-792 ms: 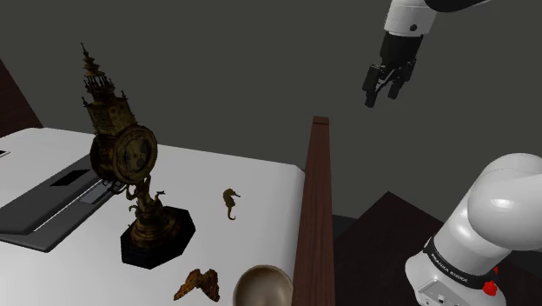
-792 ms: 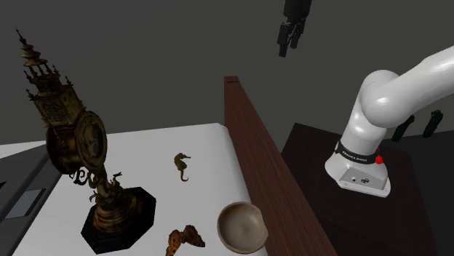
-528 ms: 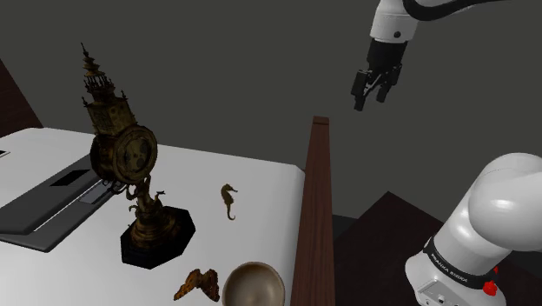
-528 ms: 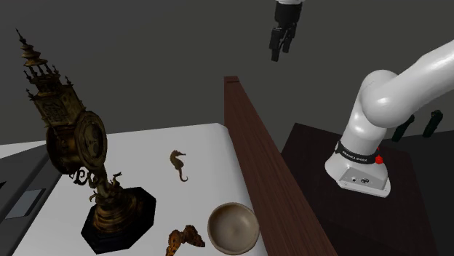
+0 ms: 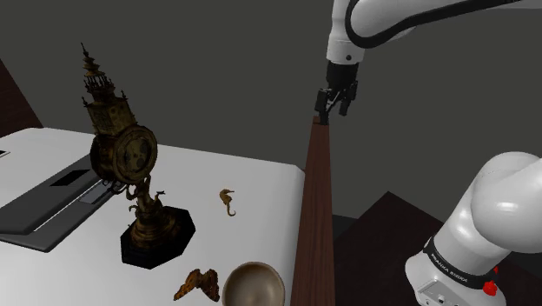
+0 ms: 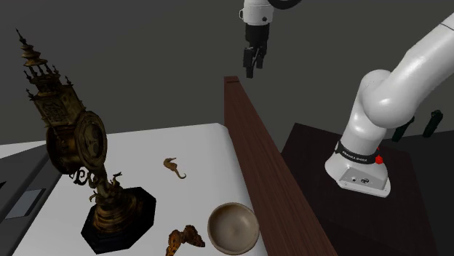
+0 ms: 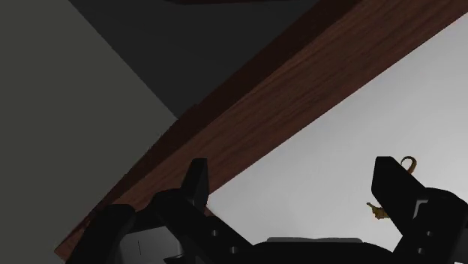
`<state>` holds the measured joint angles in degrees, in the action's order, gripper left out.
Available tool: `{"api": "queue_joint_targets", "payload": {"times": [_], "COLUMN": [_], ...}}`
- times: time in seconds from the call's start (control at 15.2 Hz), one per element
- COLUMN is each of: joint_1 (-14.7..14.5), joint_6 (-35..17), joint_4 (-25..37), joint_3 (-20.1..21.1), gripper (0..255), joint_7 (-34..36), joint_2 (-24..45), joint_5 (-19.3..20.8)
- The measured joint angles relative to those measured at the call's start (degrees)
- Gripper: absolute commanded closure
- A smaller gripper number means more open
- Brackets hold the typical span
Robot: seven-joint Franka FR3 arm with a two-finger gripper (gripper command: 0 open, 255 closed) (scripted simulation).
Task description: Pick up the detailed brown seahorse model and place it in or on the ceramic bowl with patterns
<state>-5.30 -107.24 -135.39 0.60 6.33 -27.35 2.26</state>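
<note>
Seahorse model [image 5: 228, 202] lies flat on the white table [image 5: 261, 178], well below the claw [image 5: 331, 109]. The claw's fingers stand apart, empty, just above the wooden rail [image 5: 314, 200].

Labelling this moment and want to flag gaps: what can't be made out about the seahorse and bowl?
Seahorse: wrist view, one black finger covers its middle.
Bowl: shoulder view, the bottom edge cuts off its near rim.
Bowl's pattern: too small and dim to tell in either exterior view.
</note>
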Motion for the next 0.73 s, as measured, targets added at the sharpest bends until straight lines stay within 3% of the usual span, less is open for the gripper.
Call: {"api": "queue_joint_targets", "payload": {"times": [0.73], "joint_1": [-4.3], "joint_6": [-8.7], "joint_4": [10.4], "joint_3": [3.1], "gripper": [0], "joint_7": [-2.8], "joint_2": [22.6], "joint_5": [-3.2]}}
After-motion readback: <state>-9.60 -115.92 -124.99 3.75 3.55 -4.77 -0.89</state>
